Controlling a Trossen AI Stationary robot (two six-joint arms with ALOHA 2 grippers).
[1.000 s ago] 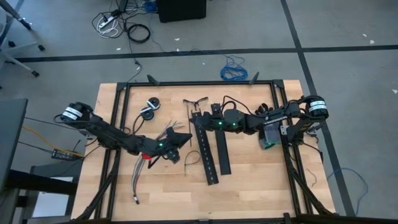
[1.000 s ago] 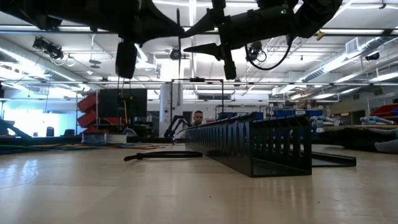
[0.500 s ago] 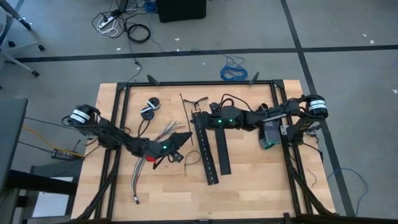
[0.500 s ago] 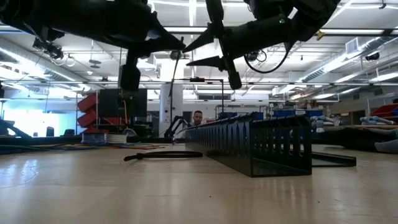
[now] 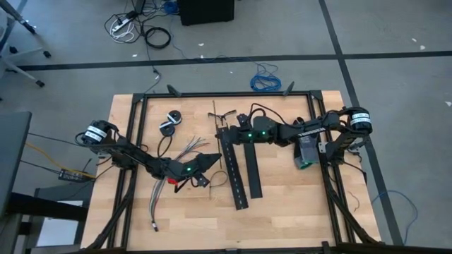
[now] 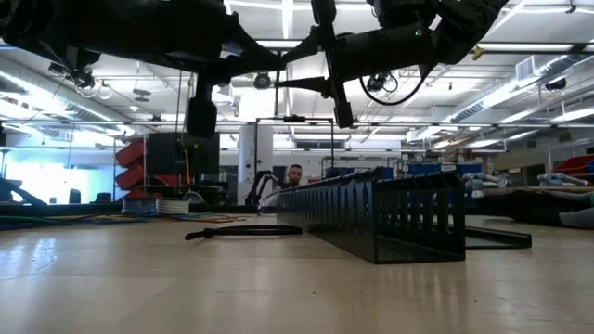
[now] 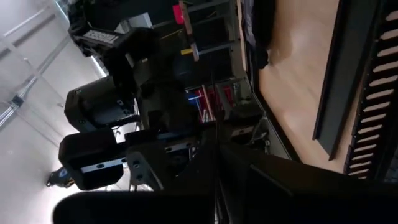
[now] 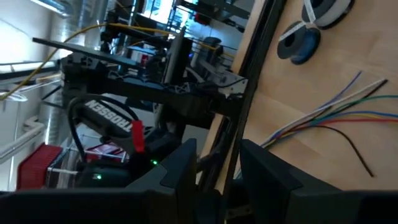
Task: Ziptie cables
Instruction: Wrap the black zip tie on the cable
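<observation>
My left gripper (image 5: 214, 156) hangs above the table's middle, shut on a thin black ziptie (image 5: 214, 116) that runs from it toward the far edge. The ziptie shows as a fine line (image 7: 214, 124) ahead of the fingers in the left wrist view. My right gripper (image 5: 224, 134) faces it from the right with a narrow gap between its fingers (image 8: 186, 165). A thin dark line runs in that gap. The cables (image 5: 157, 204) lie on the table under the left arm, their splayed end (image 8: 323, 118) toward the far side. My left gripper pinches the ziptie between its two shut fingers, which lie level and come from the table's left, across the strip. The exact spot (image 7: 216, 158) is hidden by the fingers. The ziptie is lifted clear of the table. My right gripper: I cannot tell whether it touches the ziptie.
Two wide black strips (image 5: 244, 173) lie right of centre, one perforated and tall in the low view (image 6: 390, 218), the other plain and low. A black loop (image 5: 217, 178) lies near them. Small spools (image 5: 169, 121) and a few black pieces (image 5: 224, 113) sit at the far side. A black frame (image 5: 226, 94) borders the table.
My left gripper has sunk a little, edged toward the right gripper and rolled about its own axis, still shut. The ziptie has swung with it, its far tip shifting toward the table's right.
</observation>
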